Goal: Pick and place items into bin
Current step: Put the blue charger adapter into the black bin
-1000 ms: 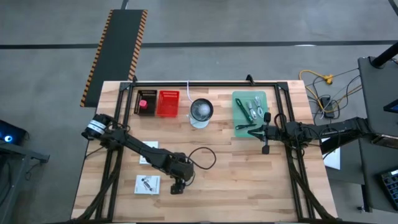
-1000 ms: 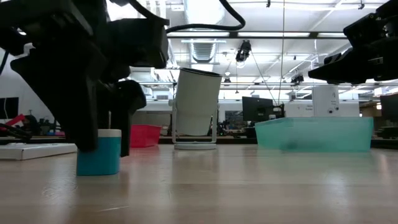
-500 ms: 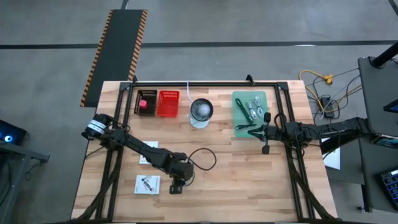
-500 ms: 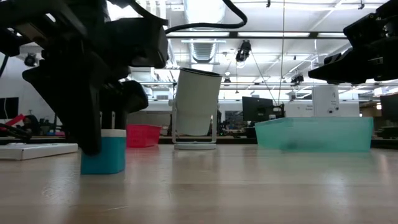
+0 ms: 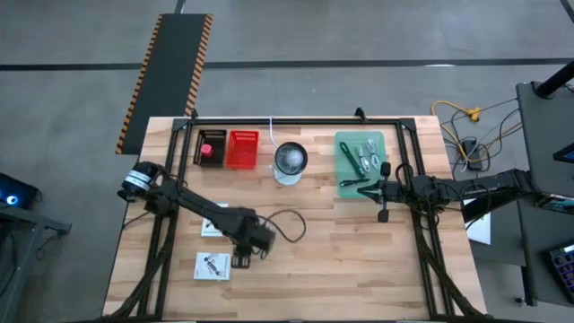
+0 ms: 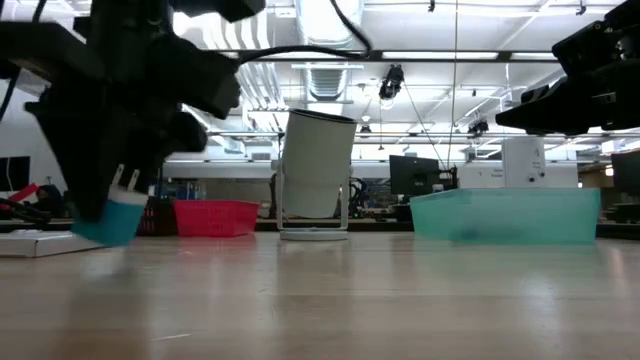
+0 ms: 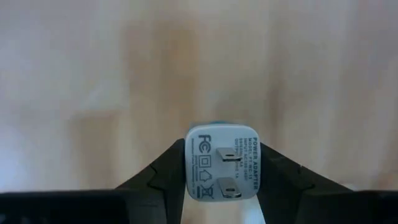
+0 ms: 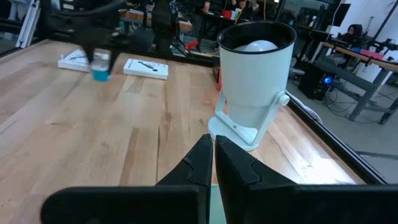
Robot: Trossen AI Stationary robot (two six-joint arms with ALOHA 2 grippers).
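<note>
While left gripper (image 5: 242, 260) pinches power adapter (image 7: 222, 170), high view shows carry step, red bin (image 5: 241, 149) well apart. Low view: adapter off table. Right gripper (image 8: 213, 155) pressed together, waiting near green tray (image 5: 360, 159). Next: haul to bin.

Bright overhead lights glare in the low view; the left wrist view's table (image 7: 93, 81) is blurred.

Left gripper (image 5: 242, 261) sits near the table's (image 5: 359, 260) front left, holding a power adapter (image 7: 222, 169) clear of the surface; one card (image 5: 213, 266) lies just left of it, another (image 5: 215, 221) just behind; bins (image 5: 241, 149) and lamp (image 5: 290, 161) stand along the rear edge; tray (image 5: 360, 160) rear right, right gripper (image 5: 384, 193) beside it.
</note>
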